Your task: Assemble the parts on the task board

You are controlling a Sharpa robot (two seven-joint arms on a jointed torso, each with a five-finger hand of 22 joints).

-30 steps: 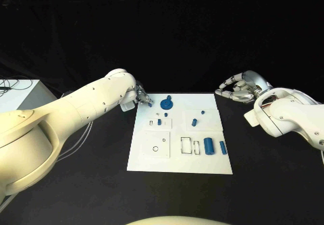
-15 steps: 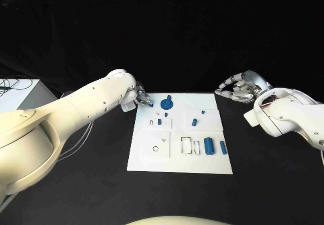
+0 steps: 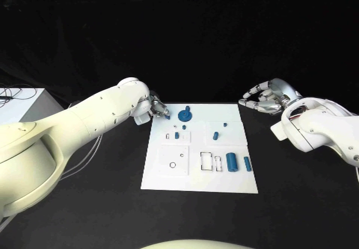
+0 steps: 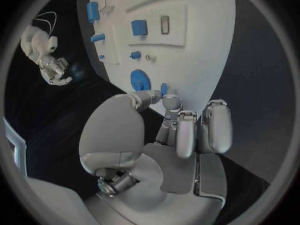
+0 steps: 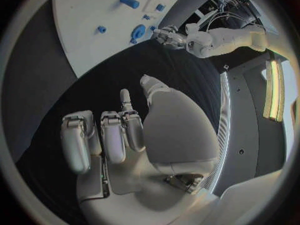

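A: Where does your left hand [image 3: 157, 110] stand?

B: At the task board's [image 3: 201, 179] eleven o'clock corner, fingers [image 4: 164, 99] pinching a small blue part [image 4: 163, 88], just beside the round blue piece [image 3: 185, 114].

A: And your right hand [image 3: 265, 98]?

B: Off the board's one o'clock corner above the tabletop [image 3: 299, 197], fingers curled in, grasping nothing.

A: Advice?

B: Keep the pinch firm, hold the part upright, and line it up squarely over its seat before you lower.
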